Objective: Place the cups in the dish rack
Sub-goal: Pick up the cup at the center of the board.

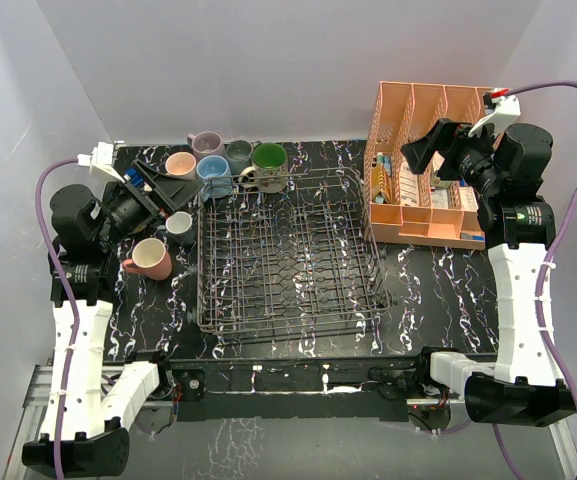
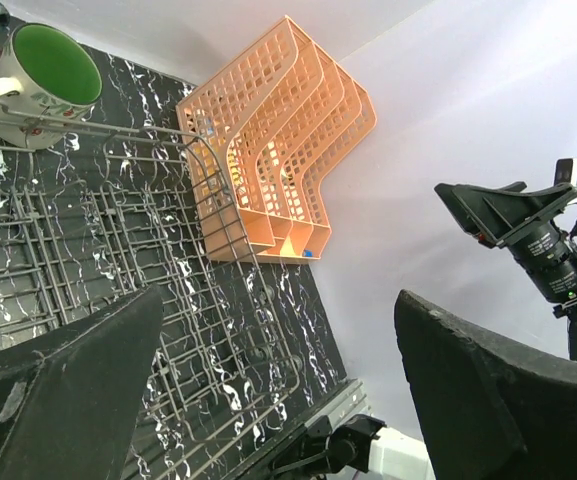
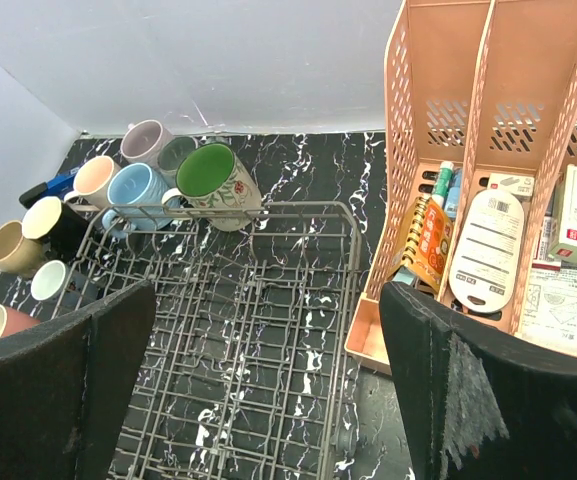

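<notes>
The dark wire dish rack (image 1: 288,255) sits mid-table, and no cup shows inside it. Several cups stand at its back left: mauve (image 1: 206,144), peach (image 1: 180,165), light blue (image 1: 214,172), grey (image 1: 239,155) and a cream floral one with a green inside (image 1: 268,160). A pink cup (image 1: 150,258) and a pale one (image 1: 179,228) lie left of the rack. My left gripper (image 1: 168,186) is open and empty above the left cups. My right gripper (image 1: 420,155) is open and empty above the orange file organizer. The right wrist view shows the rack (image 3: 258,320), the green-lined cup (image 3: 211,175) and a tan cup (image 3: 8,247).
An orange mesh file organizer (image 1: 423,165) with packets and booklets stands right of the rack; it also shows in the left wrist view (image 2: 278,140) and the right wrist view (image 3: 488,200). White walls close the back and sides. The table top is black marble-patterned (image 1: 438,290).
</notes>
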Available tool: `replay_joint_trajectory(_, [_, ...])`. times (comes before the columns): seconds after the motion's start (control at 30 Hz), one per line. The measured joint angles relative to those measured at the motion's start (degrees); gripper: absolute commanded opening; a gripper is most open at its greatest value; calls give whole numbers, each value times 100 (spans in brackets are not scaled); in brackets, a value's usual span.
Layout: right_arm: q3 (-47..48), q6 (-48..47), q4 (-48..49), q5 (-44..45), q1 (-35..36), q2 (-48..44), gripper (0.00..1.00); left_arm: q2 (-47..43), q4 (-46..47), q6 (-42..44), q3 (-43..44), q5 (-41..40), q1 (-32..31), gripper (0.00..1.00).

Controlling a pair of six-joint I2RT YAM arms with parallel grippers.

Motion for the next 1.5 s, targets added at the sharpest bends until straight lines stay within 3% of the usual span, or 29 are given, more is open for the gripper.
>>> replay_joint_trajectory(0.37, [-103, -184, 44, -225, 0, -168, 98, 9, -627, 588, -103, -315, 11, 97])
replay_joint_trajectory(0.63, [-1191, -1805, 184, -1897, 15, -522, 98, 260, -1714, 1478, -234, -1360, 11, 96])
replay_joint_trajectory(0.9, [-1971, -2686, 17, -2699, 24, -455, 98, 940, -2673, 2302, -236, -2702, 11, 85])
replay_joint_trajectory(1.2, [-2330, -3027, 22, -3244, 24, -450, 98, 1681, -3106, 2929, -142, -3709, 11, 64])
replay_joint_trajectory(1.5, [-2568, -3056, 103, -3410, 24, -463, 98, 2857, -3353, 3552, 505, -4074, 11, 61])
